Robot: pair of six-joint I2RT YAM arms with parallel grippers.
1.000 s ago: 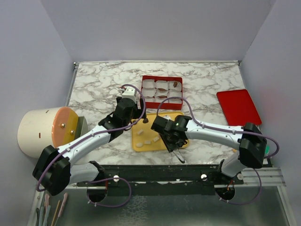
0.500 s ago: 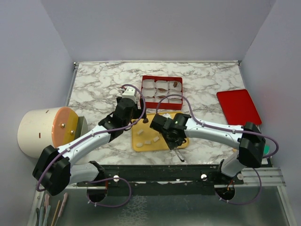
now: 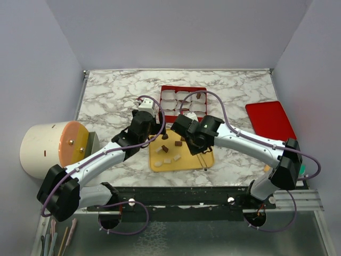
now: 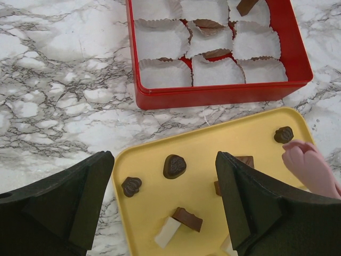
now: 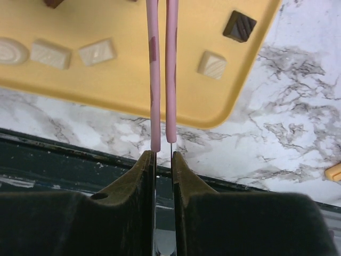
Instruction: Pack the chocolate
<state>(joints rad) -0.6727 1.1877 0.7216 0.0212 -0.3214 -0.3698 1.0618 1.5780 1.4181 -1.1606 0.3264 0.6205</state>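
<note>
Brown and white chocolate pieces (image 4: pixel 174 166) lie scattered flat on the yellow tray (image 4: pixel 250 128), and one more brown piece (image 4: pixel 245 6) sits in a far corner paper cup (image 4: pixel 162 73) of the red box (image 4: pixel 213 96) just beyond the tray. A rectangular brown block (image 4: pixel 186 218) has its long axis on a diagonal, with one end touching a white block (image 4: pixel 168 233). A striped dark square (image 5: pixel 238 26) sits corner-on near the tray edge. The left gripper (image 4: pixel 165 160) hangs over the tray with its jaws spread wide and nothing between them. The right gripper (image 5: pixel 163 156) is clamped on pink tweezers (image 5: pixel 160 69), whose arms run straight out across the tray. The base surface is a grey-veined marble tabletop (image 3: pixel 112 96) enclosed by plain pale walls (image 3: pixel 176 32), with a red lid (image 3: pixel 270 121) lying flat at the right. The tweezer tips are cut off in the right wrist view.
</note>
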